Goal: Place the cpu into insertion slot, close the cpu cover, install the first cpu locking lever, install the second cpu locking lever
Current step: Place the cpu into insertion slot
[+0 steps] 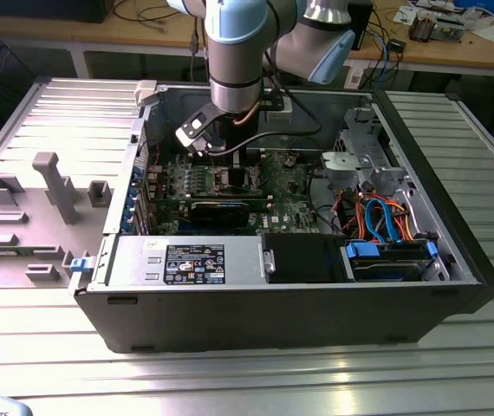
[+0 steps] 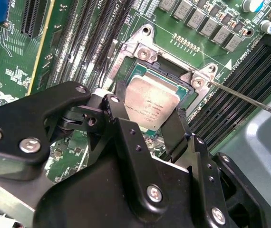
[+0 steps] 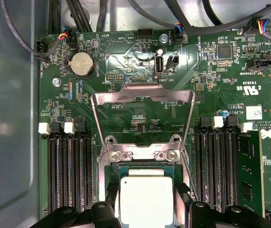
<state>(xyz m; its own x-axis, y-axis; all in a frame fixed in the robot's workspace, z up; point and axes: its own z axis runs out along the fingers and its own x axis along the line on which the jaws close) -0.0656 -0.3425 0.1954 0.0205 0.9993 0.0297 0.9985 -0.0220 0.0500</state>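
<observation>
Black and bulky, my gripper [image 2: 149, 108] crowded the near part of the second wrist view. Its two fingers [image 2: 118, 102] were pressed against opposite edges of the cpu [image 2: 154, 97], pinching it between them. That one cpu lay silver top up over the socket on the green board [image 3: 135, 61]. I could not tell whether it was fully seated, because my fingers hid two of its sides and its near edge was cut off in the first wrist view.

One cpu cover [image 3: 142, 91] stood swung open just beyond the socket, with the board showing through its window and two screws at its hinge. One thin lever rod [image 2: 249, 99] slanted out from the socket's corner over the memory slots [image 3: 71, 171]; a second rod I could not make out for certain. Two banks of those slots flanked the socket, one on each side.

In the exterior view my arm [image 1: 238, 61] reached down into the open computer case [image 1: 273, 325], and its wrist blocked the socket from sight.
</observation>
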